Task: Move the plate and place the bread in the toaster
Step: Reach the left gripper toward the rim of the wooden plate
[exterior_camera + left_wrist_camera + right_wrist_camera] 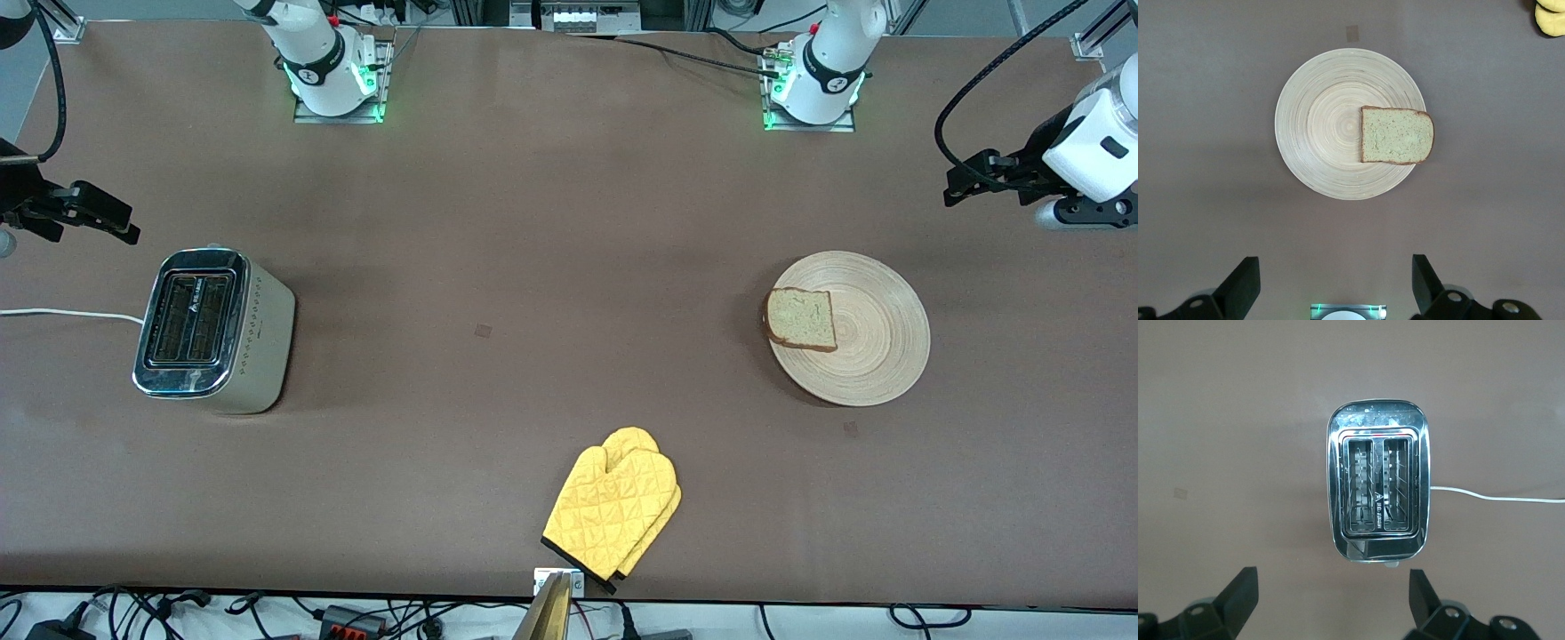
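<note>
The round wooden plate [876,342] lies toward the left arm's end of the table, with the bread [802,318] flat on its edge and overhanging slightly. The wrist view shows the same plate [1325,127] and bread [1397,135] from above. The toaster [213,329] stands toward the right arm's end, both slots empty [1378,487]. My left gripper [965,182] hangs open in the air above the table near the plate, its jaws [1336,287] wide apart and empty. My right gripper [116,222] hovers open near the toaster, nothing between its fingers [1333,600].
A yellow oven mitt [613,511] lies near the table's front edge, midway between toaster and plate, and shows at a corner of the left wrist view [1551,17]. The toaster's white cord [71,313] runs off toward the right arm's end of the table.
</note>
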You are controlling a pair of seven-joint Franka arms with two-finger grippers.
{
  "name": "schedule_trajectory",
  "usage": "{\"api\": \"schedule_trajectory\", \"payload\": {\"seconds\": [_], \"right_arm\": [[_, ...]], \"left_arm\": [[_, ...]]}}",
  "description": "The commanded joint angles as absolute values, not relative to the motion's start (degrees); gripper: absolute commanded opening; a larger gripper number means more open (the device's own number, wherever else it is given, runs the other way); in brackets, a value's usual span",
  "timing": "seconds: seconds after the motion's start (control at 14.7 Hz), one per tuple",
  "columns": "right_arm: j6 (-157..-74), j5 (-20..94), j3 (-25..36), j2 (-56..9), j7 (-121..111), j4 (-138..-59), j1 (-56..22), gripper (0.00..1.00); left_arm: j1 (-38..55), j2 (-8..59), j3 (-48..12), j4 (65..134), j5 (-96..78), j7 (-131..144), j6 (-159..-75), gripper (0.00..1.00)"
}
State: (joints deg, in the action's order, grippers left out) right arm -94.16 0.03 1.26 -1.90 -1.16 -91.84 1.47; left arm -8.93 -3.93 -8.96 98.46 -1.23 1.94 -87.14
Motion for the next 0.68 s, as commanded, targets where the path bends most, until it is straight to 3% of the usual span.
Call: {"api": "schedule_trajectory", "payload": {"seconds": [0.0,0.61], "right_arm": [[-94.2,-0.2,0.8,0.4,-2.0,-94.2,1.9,1.00],[-94.7,-0.3,0.7,0.5,-2.1,-94.6,1.9,1.00]], "left_arm": [[-9.7,-4.0,-9.5,97.5,-1.8,1.6,-86.0,1.00],[-11.8,0.4,-8.7,96.1,-2.1,1.6,-85.9,1.00]]}}
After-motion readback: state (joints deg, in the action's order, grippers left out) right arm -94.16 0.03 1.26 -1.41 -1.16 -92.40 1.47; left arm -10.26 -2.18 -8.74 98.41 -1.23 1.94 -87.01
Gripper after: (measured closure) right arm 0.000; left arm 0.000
